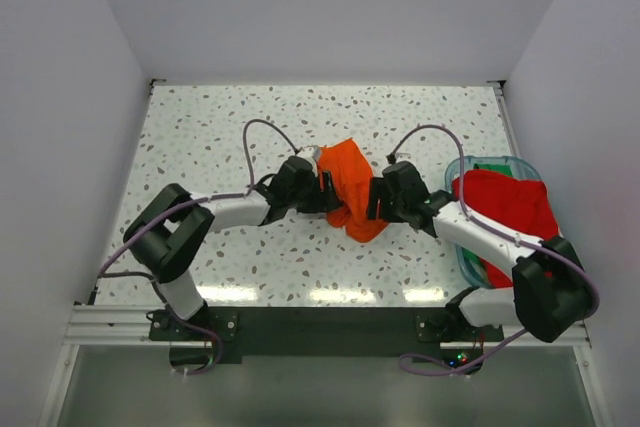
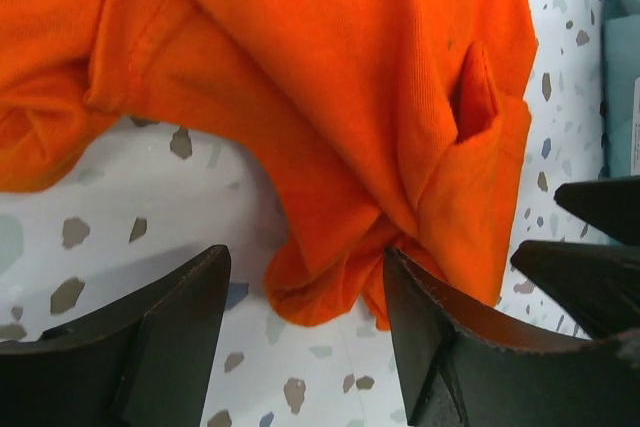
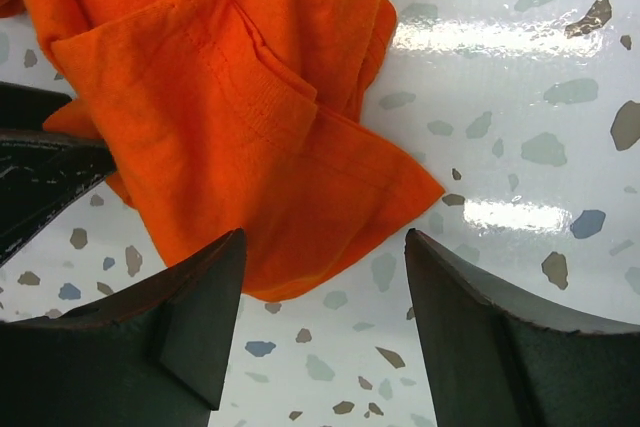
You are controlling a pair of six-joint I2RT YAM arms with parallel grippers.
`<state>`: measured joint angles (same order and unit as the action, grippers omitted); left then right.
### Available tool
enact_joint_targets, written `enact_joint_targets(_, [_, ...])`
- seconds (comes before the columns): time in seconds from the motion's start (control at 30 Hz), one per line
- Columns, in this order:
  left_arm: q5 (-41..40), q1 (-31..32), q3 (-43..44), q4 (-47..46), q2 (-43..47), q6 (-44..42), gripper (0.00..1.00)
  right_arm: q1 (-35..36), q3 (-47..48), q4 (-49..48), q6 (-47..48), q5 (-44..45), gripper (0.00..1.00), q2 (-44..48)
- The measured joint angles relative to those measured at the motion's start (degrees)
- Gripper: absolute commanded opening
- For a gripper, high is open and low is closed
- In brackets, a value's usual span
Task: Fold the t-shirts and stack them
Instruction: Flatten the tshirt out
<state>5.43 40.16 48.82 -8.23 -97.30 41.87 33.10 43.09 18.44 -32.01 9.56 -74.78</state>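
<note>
A bright orange t-shirt (image 1: 352, 190) lies crumpled in the middle of the speckled table. My left gripper (image 1: 320, 190) is at its left edge and my right gripper (image 1: 376, 199) at its right edge. In the left wrist view a bunched fold of the orange t-shirt (image 2: 320, 127) sits between the open jaws of the left gripper (image 2: 305, 252), and its right finger (image 2: 440, 337) touches the cloth. In the right wrist view a hemmed corner of the orange t-shirt (image 3: 250, 147) reaches between the open right gripper (image 3: 326, 234). A red t-shirt (image 1: 508, 203) lies heaped over the bin.
The clear teal-rimmed bin (image 1: 490, 160) stands at the table's right edge, under the right arm. Purple cables loop above both wrists. White walls close in the table on three sides. Bare speckled tabletop (image 1: 200, 127) shows at the left and the back.
</note>
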Motion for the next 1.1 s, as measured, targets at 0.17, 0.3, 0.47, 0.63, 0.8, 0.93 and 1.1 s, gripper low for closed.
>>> enact_joint_targets(0.17, [-0.1,0.0,2.9,-2.8,-4.6,0.9,0.47,0.0,-1.0,-3.1,-0.2,0.5,0.66,-3.1])
enact_joint_targets(0.3, [-0.1,0.0,3.4,-4.2,-6.1,1.2,0.13,0.0,-1.4,-5.5,-0.7,1.4,0.63,-6.8])
enact_joint_targets(0.47, [-0.7,0.0,3.4,-4.1,-5.9,1.1,0.0,0.0,-1.9,-8.9,-1.6,1.9,0.4,-11.3])
enact_joint_targets(0.63, [-3.5,-0.1,1.9,-0.9,-0.5,1.1,0.0,0.0,-1.6,-10.7,-3.0,2.1,0.0,-12.8])
enact_joint_targets(0.8, [-6.3,-2.4,-2.1,3.7,11.8,1.1,0.0,0.0,0.4,-5.8,-3.6,4.2,0.0,-11.6])
enact_joint_targets(0.93, [-7.7,-7.5,-4.5,9.0,21.9,1.1,0.0,0.0,2.3,0.6,-3.4,6.6,0.0,-5.1])
enact_joint_targets(1.1, [-10.4,-11.0,-4.4,16.9,31.8,0.7,0.0,-0.2,8.4,7.8,-2.4,9.5,0.0,5.2])
